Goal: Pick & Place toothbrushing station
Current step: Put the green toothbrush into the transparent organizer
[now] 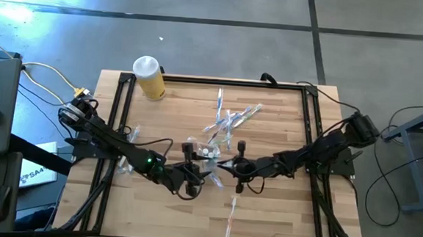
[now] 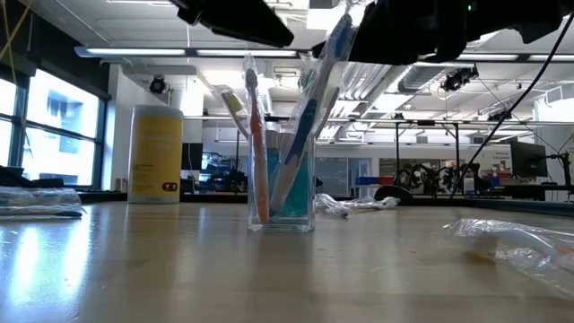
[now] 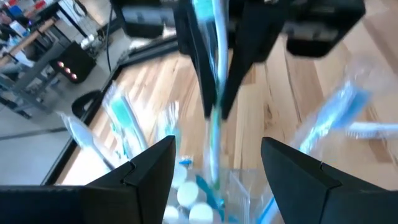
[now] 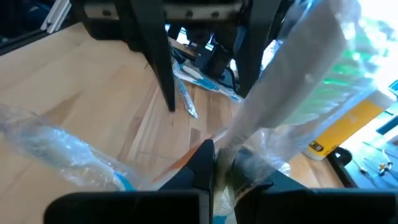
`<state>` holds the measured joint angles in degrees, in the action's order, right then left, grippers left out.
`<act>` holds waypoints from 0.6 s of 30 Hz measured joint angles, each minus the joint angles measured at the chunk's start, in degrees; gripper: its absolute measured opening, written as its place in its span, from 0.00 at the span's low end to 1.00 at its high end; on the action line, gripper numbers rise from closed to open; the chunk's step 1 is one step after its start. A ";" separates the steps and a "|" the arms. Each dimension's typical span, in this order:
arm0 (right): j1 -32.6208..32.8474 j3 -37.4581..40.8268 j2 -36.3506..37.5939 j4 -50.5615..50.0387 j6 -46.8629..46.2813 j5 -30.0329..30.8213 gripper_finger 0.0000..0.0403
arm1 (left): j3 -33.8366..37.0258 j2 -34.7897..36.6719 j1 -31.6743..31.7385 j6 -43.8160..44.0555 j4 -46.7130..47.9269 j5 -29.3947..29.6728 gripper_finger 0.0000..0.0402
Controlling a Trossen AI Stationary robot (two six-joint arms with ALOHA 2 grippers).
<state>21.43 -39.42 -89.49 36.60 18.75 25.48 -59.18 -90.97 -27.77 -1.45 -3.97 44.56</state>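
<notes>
The clear cup (image 2: 282, 202) stands upright on the wooden table (image 1: 279, 218) near its middle, and also shows in the high view (image 1: 209, 154). In it are toothbrushes and teal white-capped tubes (image 3: 186, 194). My right gripper (image 1: 227, 164) is above the cup, shut on a wrapped blue toothbrush (image 2: 314, 108). My left gripper (image 3: 214, 165) is open above the cup, on its left side (image 1: 193, 170). Its fingers stand on either side of the cup's mouth and touch nothing that I can see. My right gripper pinches the wrapped toothbrush near its upper end (image 4: 239, 140) between its two fingers, through the clear wrapper. The fingers come from the table's right side, slanting down. The brush leans steeply, and its lower end stands inside the cup (image 2: 291, 184).
A yellow bottle with a white cap (image 1: 149, 76) stands at the far left. Several loose wrapped toothbrushes (image 1: 230, 120) lie beyond the cup. Clear wrappers lie near the front edge (image 1: 231, 215) and at the left (image 1: 129, 137). A black frame (image 1: 311, 117) borders the table.
</notes>
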 joint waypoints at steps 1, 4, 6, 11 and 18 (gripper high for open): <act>0.02 0.00 0.43 -0.05 0.60 0.03 0.04 | 0.00 0.01 -0.01 0.60 1.03 0.00 0.57; 0.10 0.00 1.88 0.12 1.82 0.11 0.04 | 0.00 -0.01 0.00 1.97 4.57 0.00 0.57; 0.33 0.00 2.81 0.04 2.06 0.11 0.04 | 0.00 0.01 0.00 3.43 6.93 0.00 0.57; 1.77 0.00 4.57 -1.06 3.44 -0.01 0.04 | 0.00 -0.01 -0.01 6.35 10.62 0.03 0.57; 3.62 -0.02 5.07 -2.33 3.26 -6.33 0.04 | 0.00 -0.01 -0.02 9.84 13.96 -0.12 0.57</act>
<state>25.06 -39.44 -84.42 34.27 22.01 19.15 -59.18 -90.98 -27.79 8.39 9.99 44.43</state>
